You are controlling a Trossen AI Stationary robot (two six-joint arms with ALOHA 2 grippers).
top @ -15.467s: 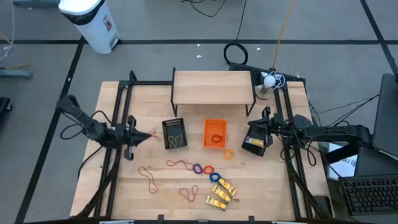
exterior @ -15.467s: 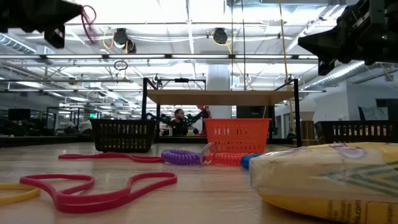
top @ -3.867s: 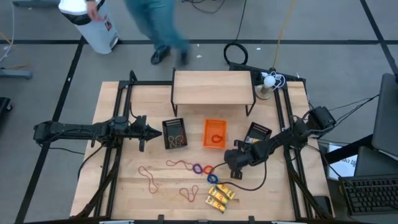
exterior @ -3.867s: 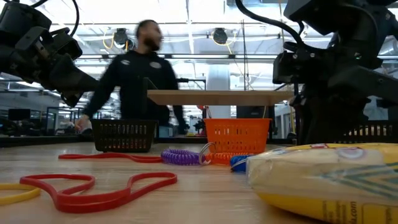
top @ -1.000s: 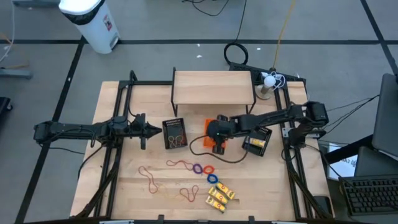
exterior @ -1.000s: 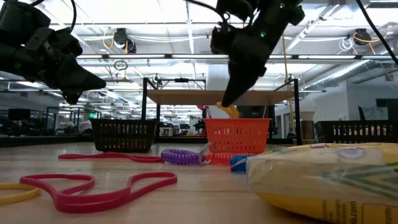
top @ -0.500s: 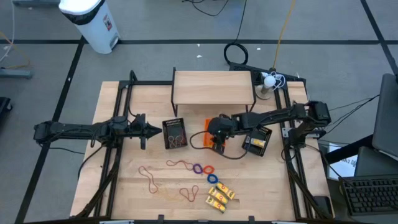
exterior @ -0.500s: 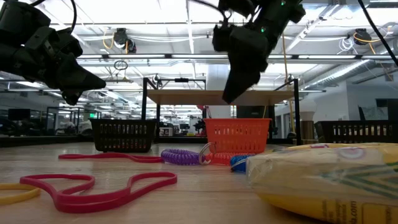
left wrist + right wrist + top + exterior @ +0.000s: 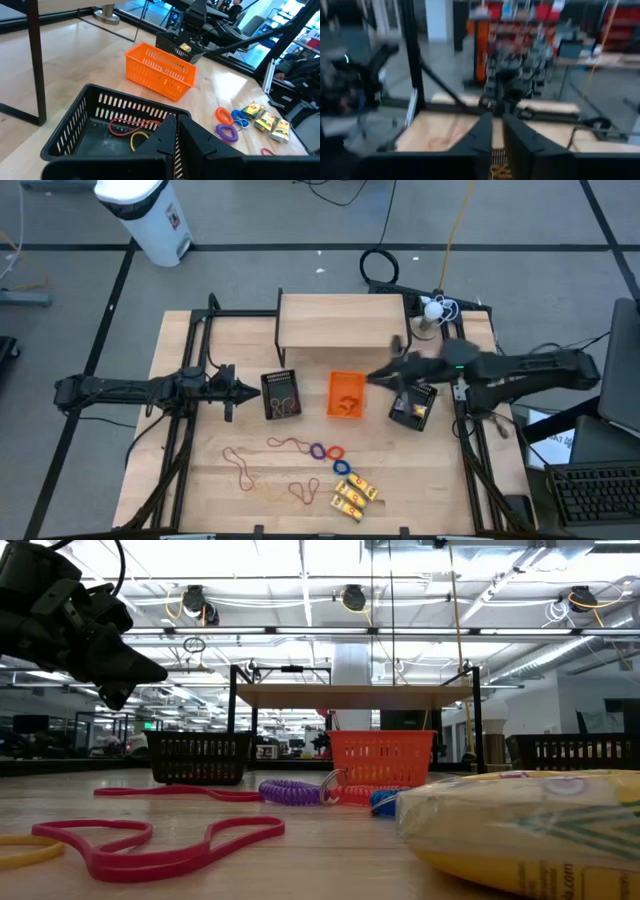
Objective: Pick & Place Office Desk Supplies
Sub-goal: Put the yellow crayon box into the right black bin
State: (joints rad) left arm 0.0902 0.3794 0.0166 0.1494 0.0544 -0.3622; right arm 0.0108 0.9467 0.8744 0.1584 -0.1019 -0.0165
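Observation:
Loose supplies lie flat on the near half of the table: thin rubber bands (image 9: 285, 443), purple (image 9: 318, 451), red and blue (image 9: 345, 467) rings, and yellow packets (image 9: 355, 492). My left gripper (image 9: 238, 390) hangs shut above the table, just left of a black basket (image 9: 281, 393) that holds red and yellow bands (image 9: 131, 131). My right gripper (image 9: 380, 377), blurred, is between the orange basket (image 9: 346, 395) and a second black basket (image 9: 412, 406). In its wrist view the fingers (image 9: 485, 135) stand close together with nothing between them.
A wooden shelf (image 9: 342, 318) stands at the far side on black legs. Black frame rails (image 9: 190, 370) run along both table sides. A lamp base (image 9: 428, 328) sits at the far right corner. Bare wood lies between the baskets and the loose items.
My right arm has swung from above the orange basket toward the table's right edge and risen out of the low view. The small yellow-orange thing at its fingertips a second ago was gone from them half a second ago. My left arm came down earlier, then kept still.

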